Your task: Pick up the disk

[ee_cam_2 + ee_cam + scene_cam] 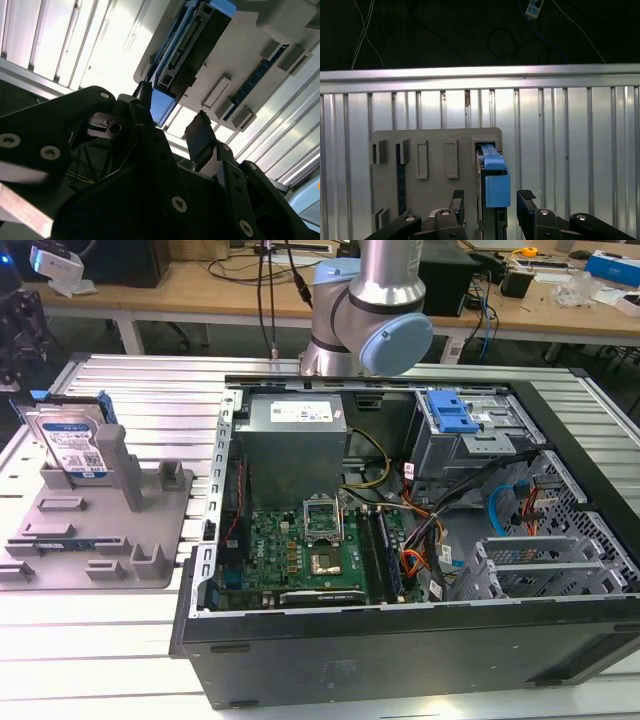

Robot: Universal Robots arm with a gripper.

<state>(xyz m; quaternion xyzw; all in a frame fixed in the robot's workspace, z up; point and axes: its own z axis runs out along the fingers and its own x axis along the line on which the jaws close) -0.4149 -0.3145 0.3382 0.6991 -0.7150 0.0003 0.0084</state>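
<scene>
Standing upright in grey holder [160, 508], disk [68, 443], end effector [491, 194] spread wide

The disk [72, 445] stands upright in a grey holder [95, 532].

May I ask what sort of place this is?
Probably a robotics lab or electronics workshop: an opened computer case on a slatted metal table, the disk standing in a grey fixture, cluttered wooden benches behind.
</scene>
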